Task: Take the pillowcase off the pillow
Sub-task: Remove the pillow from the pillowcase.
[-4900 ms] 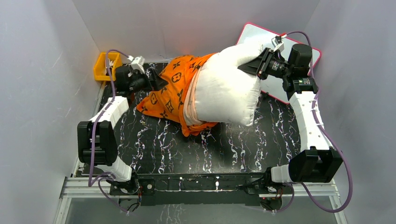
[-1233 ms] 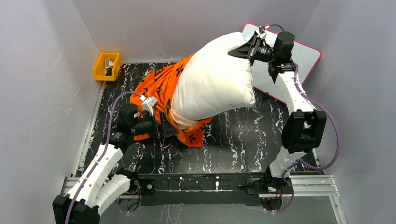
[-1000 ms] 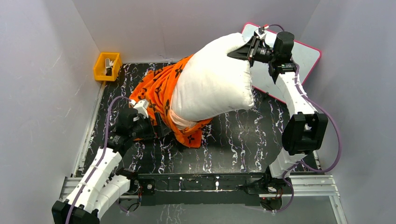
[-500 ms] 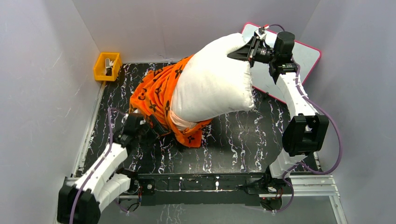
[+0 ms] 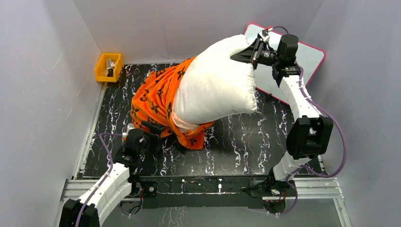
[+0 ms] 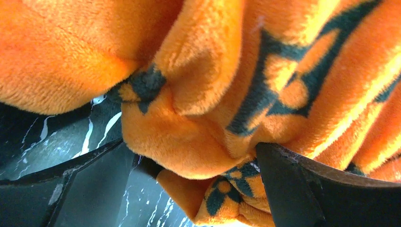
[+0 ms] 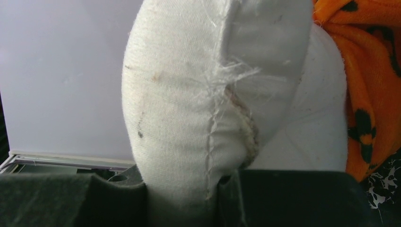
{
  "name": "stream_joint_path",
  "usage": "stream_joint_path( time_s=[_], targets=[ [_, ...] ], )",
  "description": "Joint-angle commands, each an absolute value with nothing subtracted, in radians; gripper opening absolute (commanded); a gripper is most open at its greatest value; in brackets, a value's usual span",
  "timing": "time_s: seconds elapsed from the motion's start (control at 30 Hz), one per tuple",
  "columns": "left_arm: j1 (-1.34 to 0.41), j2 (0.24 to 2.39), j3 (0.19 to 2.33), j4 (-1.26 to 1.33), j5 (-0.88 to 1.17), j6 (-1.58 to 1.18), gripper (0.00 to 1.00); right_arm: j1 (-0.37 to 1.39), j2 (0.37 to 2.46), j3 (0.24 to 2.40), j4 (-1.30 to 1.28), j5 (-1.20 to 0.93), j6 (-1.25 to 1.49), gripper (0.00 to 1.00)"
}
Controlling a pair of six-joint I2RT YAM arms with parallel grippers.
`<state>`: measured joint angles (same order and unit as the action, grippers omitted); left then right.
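Orange fleece, soft and floppy, is what has to come off: the pillowcase (image 5: 158,99) bunches over the lower end of the pillow (image 5: 215,85), with its loose folds heaped on the desk (image 5: 246,142) left of centre. The pillow looks plump, light and squashy. Its far corner is held high near the back wall, clenched at the frayed seam by the right pincer (image 7: 182,194). The fleece seems grippy rather than slick, so I'd expect it to drag on the white cloth and need a firm pull away from that raised corner. The best hold looks like a thick fold at the near-left edge of the heap. The left pincer (image 6: 190,151) sits right there, low by the desk, jaws spread wide with an orange fold between them but not closed on it. A pink-framed whiteboard (image 5: 307,52) leans just behind the right arm. A yellow bin (image 5: 108,66) stands in the far-left corner, well apart from the pillow, and the close walls leave little room to swing.
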<state>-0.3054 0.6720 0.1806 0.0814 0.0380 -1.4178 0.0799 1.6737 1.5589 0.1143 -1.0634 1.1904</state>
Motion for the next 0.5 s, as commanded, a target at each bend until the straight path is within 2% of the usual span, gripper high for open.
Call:
stream_joint_path(
  time_s=[0.0, 0.03, 0.1, 0.13, 0.17, 0.2, 0.33, 0.47],
  targets=[
    [-0.31, 0.752, 0.143, 0.354, -0.044, -1.497, 0.98, 0.087, 1.592, 1.57, 0.213, -1.092, 1.223, 0.0],
    [-0.311, 0.762, 0.144, 0.372, -0.059, -1.495, 0.95, 0.087, 1.591, 1.57, 0.213, -1.093, 1.223, 0.0],
    [-0.31, 0.741, 0.158, 0.339, -0.117, -1.493, 0.72, 0.087, 1.59, 1.571, 0.213, -1.097, 1.224, 0.0],
    [-0.31, 0.714, 0.169, 0.289, -0.15, -1.496, 0.43, 0.087, 1.589, 1.572, 0.213, -1.097, 1.223, 0.0],
    [-0.31, 0.672, 0.189, 0.198, -0.195, -1.507, 0.06, 0.087, 1.587, 1.571, 0.213, -1.099, 1.222, 0.0],
    [-0.31, 0.628, 0.218, 0.065, -0.243, -1.544, 0.0, 0.085, 1.585, 1.572, 0.213, -1.1, 1.222, 0.0],
    [-0.309, 0.45, 0.326, -0.358, -0.48, -1.544, 0.0, 0.058, 1.58, 1.568, 0.274, -1.115, 1.282, 0.0],
    [-0.308, 0.317, 0.409, -0.746, -0.732, -1.649, 0.0, -0.04, 1.588, 1.539, 0.544, -1.153, 1.522, 0.0]
  ],
)
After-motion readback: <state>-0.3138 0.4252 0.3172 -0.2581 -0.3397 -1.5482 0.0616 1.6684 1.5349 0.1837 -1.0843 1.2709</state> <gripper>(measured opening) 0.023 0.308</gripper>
